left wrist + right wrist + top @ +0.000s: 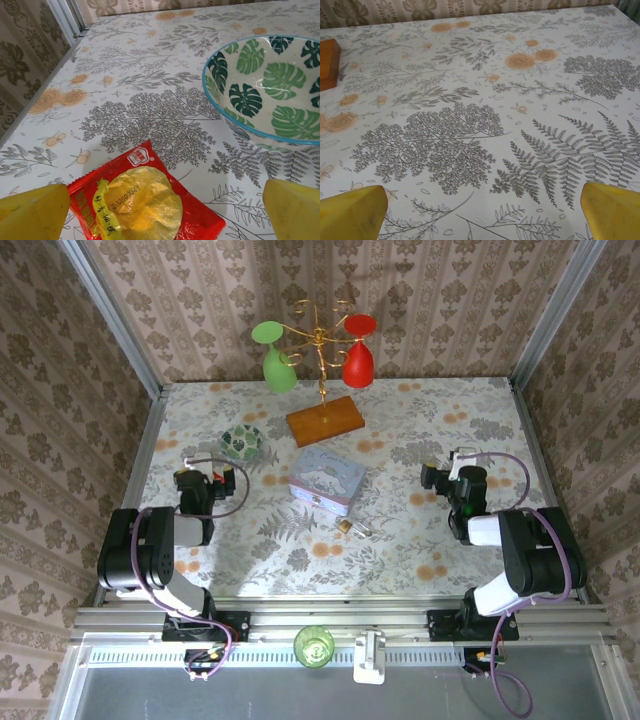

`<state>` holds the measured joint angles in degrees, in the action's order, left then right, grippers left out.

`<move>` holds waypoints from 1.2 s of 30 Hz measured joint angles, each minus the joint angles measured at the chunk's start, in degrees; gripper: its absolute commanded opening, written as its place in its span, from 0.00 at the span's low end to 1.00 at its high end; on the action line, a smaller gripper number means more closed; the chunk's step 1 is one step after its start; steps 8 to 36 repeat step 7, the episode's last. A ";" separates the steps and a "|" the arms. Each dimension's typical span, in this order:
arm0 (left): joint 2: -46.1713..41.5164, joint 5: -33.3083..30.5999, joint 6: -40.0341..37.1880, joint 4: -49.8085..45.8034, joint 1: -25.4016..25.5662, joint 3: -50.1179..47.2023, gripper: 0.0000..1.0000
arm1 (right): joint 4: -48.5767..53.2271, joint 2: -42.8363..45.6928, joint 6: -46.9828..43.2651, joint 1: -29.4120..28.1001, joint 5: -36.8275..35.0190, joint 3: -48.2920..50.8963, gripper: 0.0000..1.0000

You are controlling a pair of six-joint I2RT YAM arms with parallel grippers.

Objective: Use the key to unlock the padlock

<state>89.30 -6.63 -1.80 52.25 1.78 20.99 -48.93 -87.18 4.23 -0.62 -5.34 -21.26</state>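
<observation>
The tiny brass padlock (346, 525) lies on the tablecloth just in front of the pale blue tin (327, 479). A thin silvery sliver (362, 532) touches its right side; I cannot tell whether that is the key or the shackle. My left gripper (208, 478) rests at the left of the table, far from the padlock. In the left wrist view this gripper (165, 217) stands open, its yellow fingertips (32, 212) either side of a red snack packet (145, 200). My right gripper (450, 474) sits at the right. In the right wrist view it (482, 215) is open over bare cloth.
A leaf-patterned bowl (270, 90) stands just beyond the left gripper, also in the top view (243, 443). At the back, a wooden-based stand (325, 420) holds a green and a red glass. A green glass (314, 646) sits on the rail below the table edge.
</observation>
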 measured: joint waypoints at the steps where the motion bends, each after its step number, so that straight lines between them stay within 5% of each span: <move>1: 0.00 -0.61 0.00 0.28 0.09 0.00 1.00 | 0.04 0.00 -0.07 -0.15 0.02 -0.33 1.00; 36: 0.00 -2.25 0.00 0.98 0.17 0.00 1.00 | 0.39 -0.02 -1.01 -0.39 0.02 -1.46 1.00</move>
